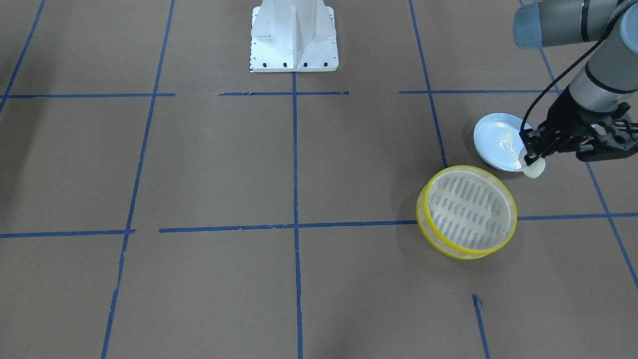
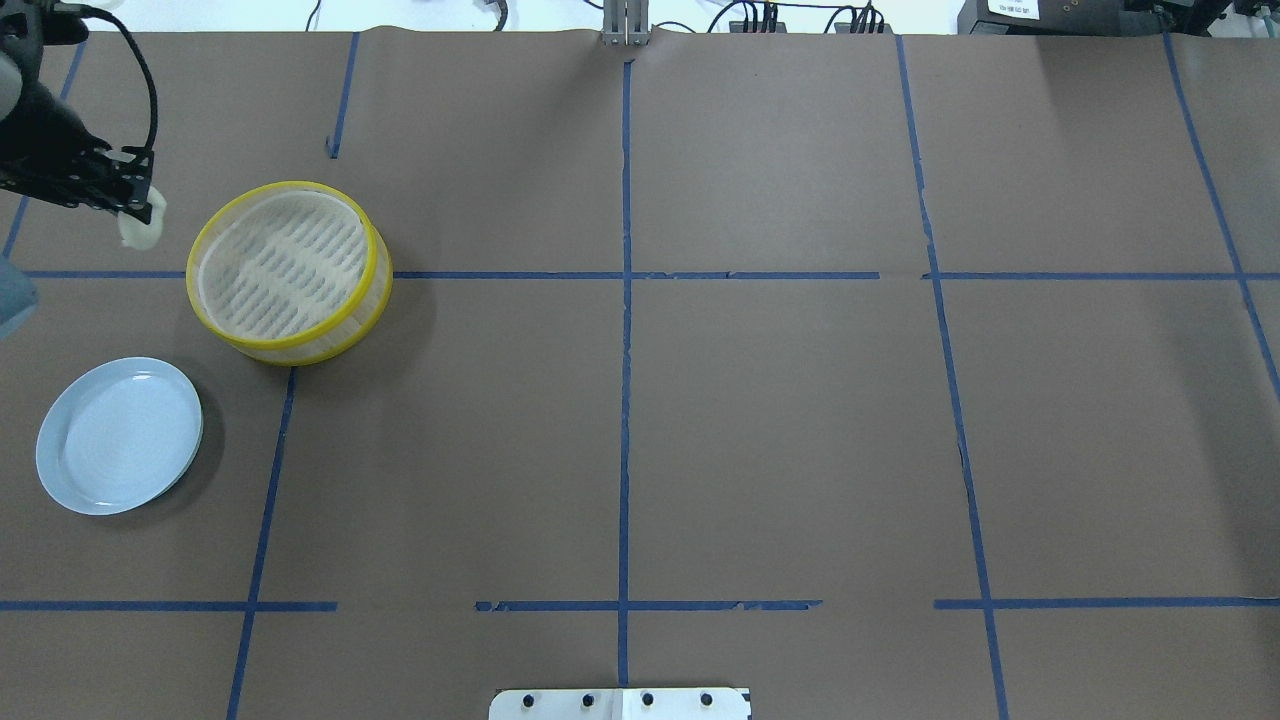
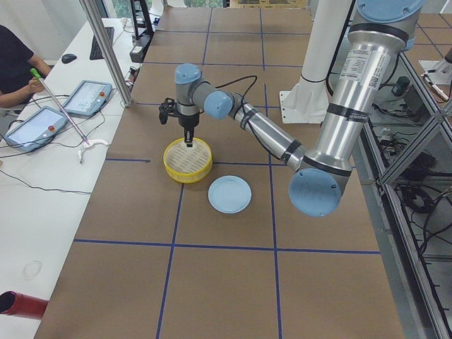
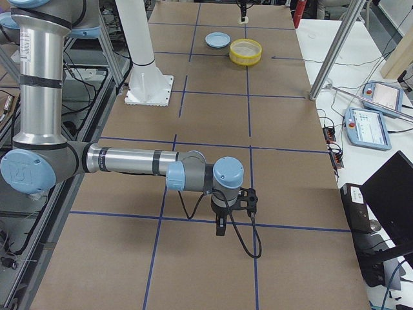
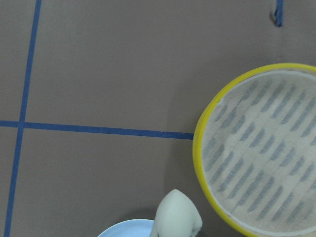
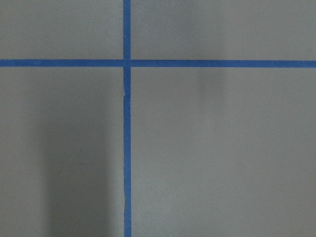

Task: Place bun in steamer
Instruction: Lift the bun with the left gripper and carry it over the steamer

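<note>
My left gripper is shut on the bun, a small cream-white lump, and holds it in the air. The bun hangs beside the steamer, apart from it. The steamer is a round basket with yellow rims and a bare slotted floor. In the overhead view the gripper and bun are left of the steamer. The left wrist view shows the bun at the bottom and the steamer at the right. My right gripper shows only in the exterior right view, so I cannot tell its state.
The pale blue plate holds nothing. The robot's white base stands at the table's middle rear. Blue tape lines cross the brown table. Operators' tablets lie on a side table.
</note>
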